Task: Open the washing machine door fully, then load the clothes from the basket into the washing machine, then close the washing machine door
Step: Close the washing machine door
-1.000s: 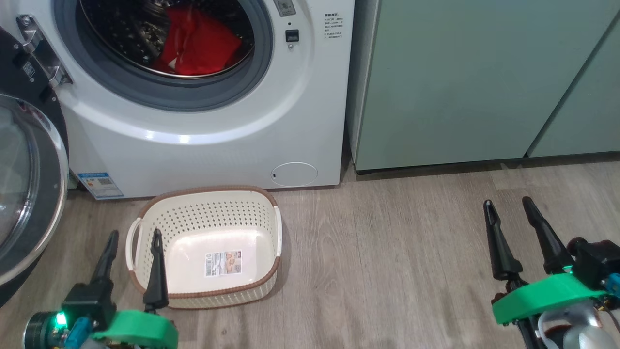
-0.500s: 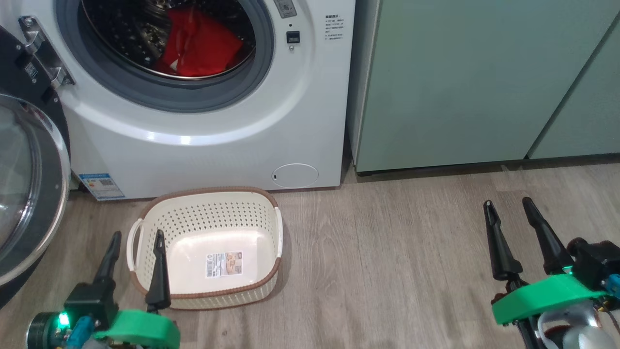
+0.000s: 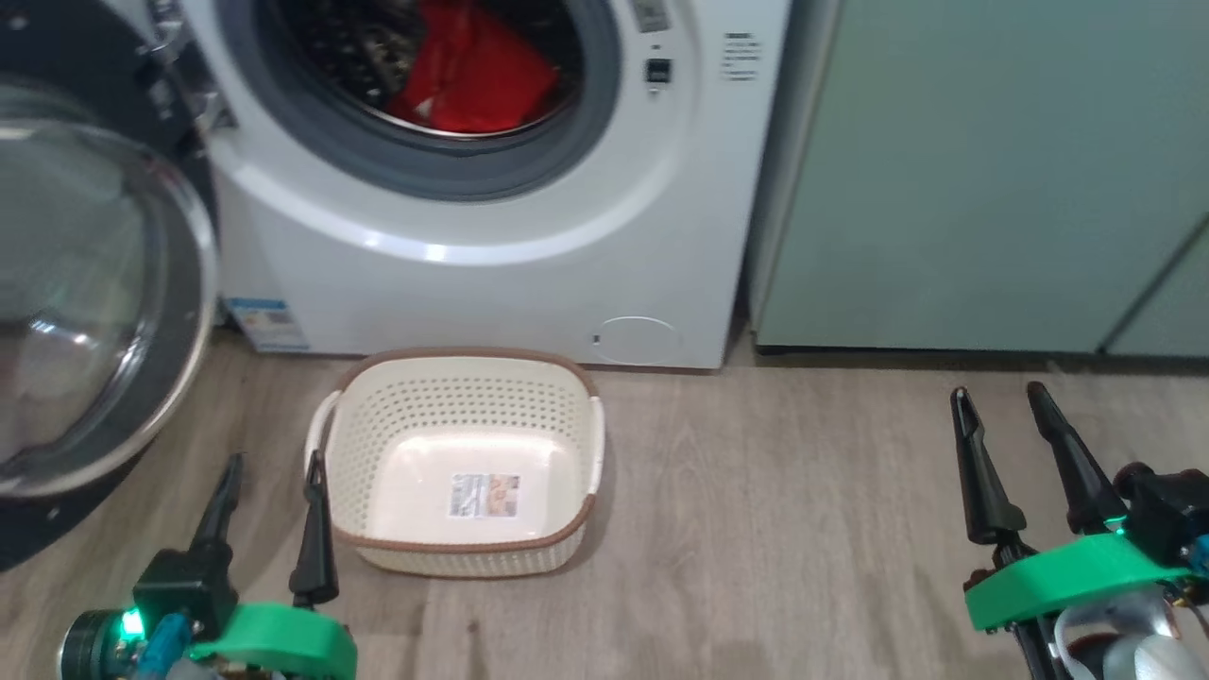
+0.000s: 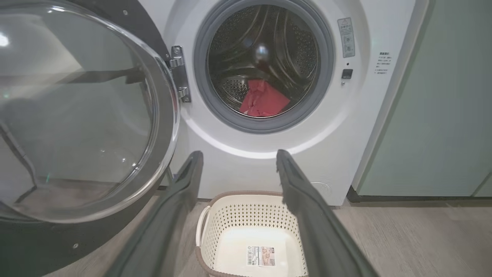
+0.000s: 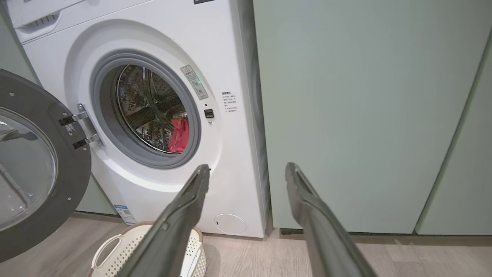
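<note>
The head camera had been turned left, toward the open washing machine door (image 3: 94, 283), yet to be closed. The clothes (image 3: 472, 80) were lodged inside the washing machine (image 3: 529, 283); left gripper (image 3: 275, 460) and right gripper (image 3: 996, 390) were held wide, empty.

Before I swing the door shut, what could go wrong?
The clothes lie low in the drum, close to the grey gasket; an edge could get pinched by the washing machine door. The basket stands right before the washing machine, so the left gripper, sweeping the door round, might knock it.
</note>
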You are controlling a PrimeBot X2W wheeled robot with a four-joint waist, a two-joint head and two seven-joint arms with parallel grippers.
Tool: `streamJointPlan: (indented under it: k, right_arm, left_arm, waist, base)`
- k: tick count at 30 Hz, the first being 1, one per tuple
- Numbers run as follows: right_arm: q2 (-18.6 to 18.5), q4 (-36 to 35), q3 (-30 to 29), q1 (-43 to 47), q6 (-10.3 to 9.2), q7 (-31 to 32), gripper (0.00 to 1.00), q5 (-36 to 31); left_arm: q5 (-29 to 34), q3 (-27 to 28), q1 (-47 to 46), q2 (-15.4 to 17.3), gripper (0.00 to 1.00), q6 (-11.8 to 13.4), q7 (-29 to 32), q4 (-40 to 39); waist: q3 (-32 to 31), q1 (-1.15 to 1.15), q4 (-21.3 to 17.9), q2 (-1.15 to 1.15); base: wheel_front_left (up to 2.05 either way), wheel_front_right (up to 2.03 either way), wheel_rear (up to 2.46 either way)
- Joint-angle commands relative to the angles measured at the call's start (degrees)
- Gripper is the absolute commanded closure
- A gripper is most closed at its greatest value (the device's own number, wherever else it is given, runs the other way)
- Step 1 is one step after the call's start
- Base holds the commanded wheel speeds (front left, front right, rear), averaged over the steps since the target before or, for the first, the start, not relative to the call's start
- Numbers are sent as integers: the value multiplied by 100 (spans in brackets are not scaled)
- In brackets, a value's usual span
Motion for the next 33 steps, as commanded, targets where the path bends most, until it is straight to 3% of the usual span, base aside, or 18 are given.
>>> streamJointPlan:
  k: [1, 8, 19, 33]
  right_arm:
    - [-38, -225, 139, -142, 0, -43, 0, 33]
    - [-38, -266, 177, -137, 0, -44, 0, 57]
    - [-38, -279, 286, -168, 0, -41, 0, 98]
    - [-38, -220, 346, -233, 0, -46, 0, 87]
  left_arm:
    - [-19, 193, -320, 48, 0, 51, -41, -160]
    - [-42, 180, -371, 9, 0, 108, -82, -119]
    - [-96, 199, -382, 9, 0, 168, -128, -93]
    - [-166, 209, -359, 28, 0, 216, -163, -102]
  waist:
    - [5, 0, 233, 0]
    - [-6, 0, 966, 0]
    - [23, 0, 1787, 0]
    - [79, 0, 2008, 0]
  base:
    - [0, 0, 0]
    - [0, 0, 0]
    - [0, 0, 0]
    - [0, 0, 0]
